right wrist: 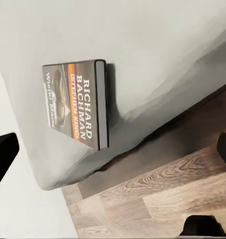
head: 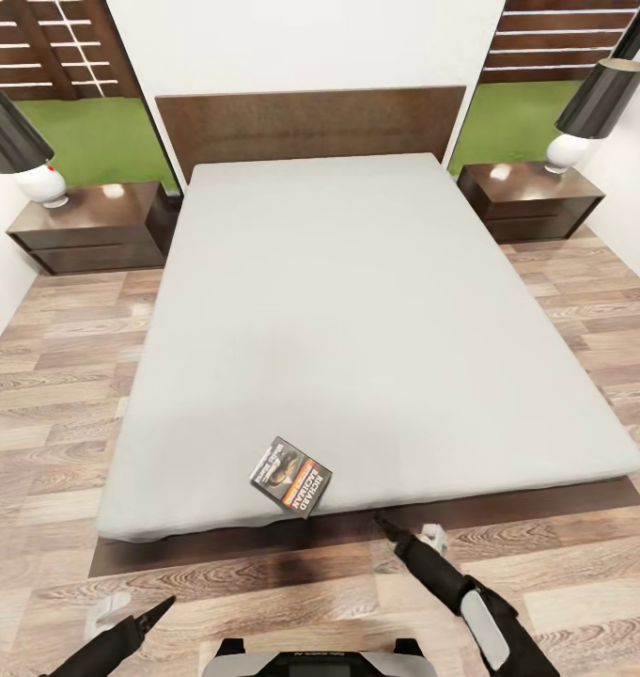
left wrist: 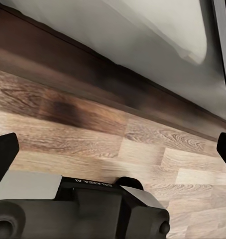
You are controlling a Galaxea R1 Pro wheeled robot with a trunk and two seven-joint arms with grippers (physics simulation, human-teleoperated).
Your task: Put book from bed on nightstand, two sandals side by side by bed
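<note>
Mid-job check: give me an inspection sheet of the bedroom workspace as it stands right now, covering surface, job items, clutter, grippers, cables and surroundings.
Surface: bed, plain grey mattress, bare apart from the book.
Job's things: book lies flat near the mattress's foot edge, cover up; one nightstand on each side of the headboard, the other, each with a lamp on top. Sandals: nothing seen.
Clutter: nothing seen.
Grippers: right gripper low at the bed's foot edge, just short of the book, jaws open; left gripper over the floor, jaws open.
Cables: nothing seen.
Surroundings: wood-plank floor, white wall, windows behind the nightstands.
</note>
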